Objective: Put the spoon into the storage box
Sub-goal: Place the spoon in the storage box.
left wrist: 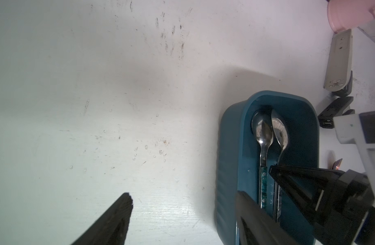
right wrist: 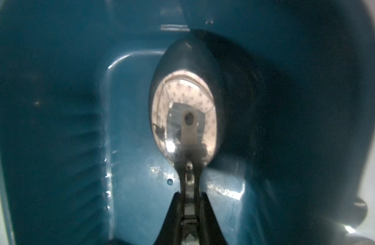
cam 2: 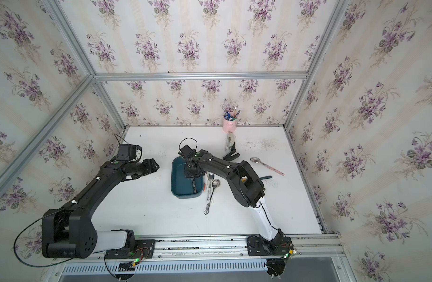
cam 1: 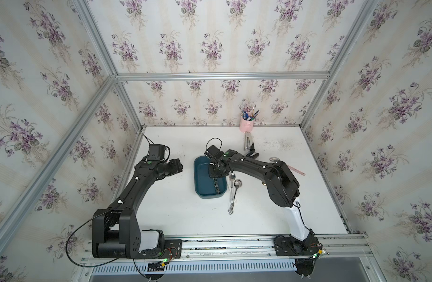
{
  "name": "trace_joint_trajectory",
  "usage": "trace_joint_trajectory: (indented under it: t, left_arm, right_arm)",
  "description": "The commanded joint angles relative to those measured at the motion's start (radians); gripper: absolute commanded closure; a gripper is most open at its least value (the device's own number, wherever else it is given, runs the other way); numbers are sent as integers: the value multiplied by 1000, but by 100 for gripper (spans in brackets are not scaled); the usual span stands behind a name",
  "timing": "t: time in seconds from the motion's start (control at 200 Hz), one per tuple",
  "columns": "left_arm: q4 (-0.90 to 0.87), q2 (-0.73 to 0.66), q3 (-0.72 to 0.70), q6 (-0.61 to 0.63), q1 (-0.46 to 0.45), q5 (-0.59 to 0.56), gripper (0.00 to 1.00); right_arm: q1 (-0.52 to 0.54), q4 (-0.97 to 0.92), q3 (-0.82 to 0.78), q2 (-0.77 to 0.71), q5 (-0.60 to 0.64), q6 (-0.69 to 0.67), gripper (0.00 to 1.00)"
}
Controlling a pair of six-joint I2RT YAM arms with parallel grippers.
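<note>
Right wrist view: my right gripper (right wrist: 189, 194) is clamped on the handle of the spoon (right wrist: 182, 110) just behind its bowl, which sits low inside the box (right wrist: 55, 131). My left gripper (left wrist: 182, 193) hangs part-open and empty over the table (left wrist: 97, 106), near the box.

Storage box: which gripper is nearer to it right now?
Right. The right gripper is down inside the storage box, shut on a spoon by its handle. The left gripper hangs open off to the box's side, not touching it.
</note>
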Motion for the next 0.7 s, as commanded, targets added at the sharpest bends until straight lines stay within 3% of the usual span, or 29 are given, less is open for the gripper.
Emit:
trace_joint_trajectory:
  t: [0.0,0.32,0.694]
  left_arm:
    - [-3,6,0,18,0,9,20]
    - [-2,7,3,21,0,13,20]
    - [3,9,13,11,-2,20,20]
  right_arm:
    - [0,-6,19,30,11,12,93]
    - [1,-35,39,67,33,10,88]
    - [2,-49,42,33,51,1,63]
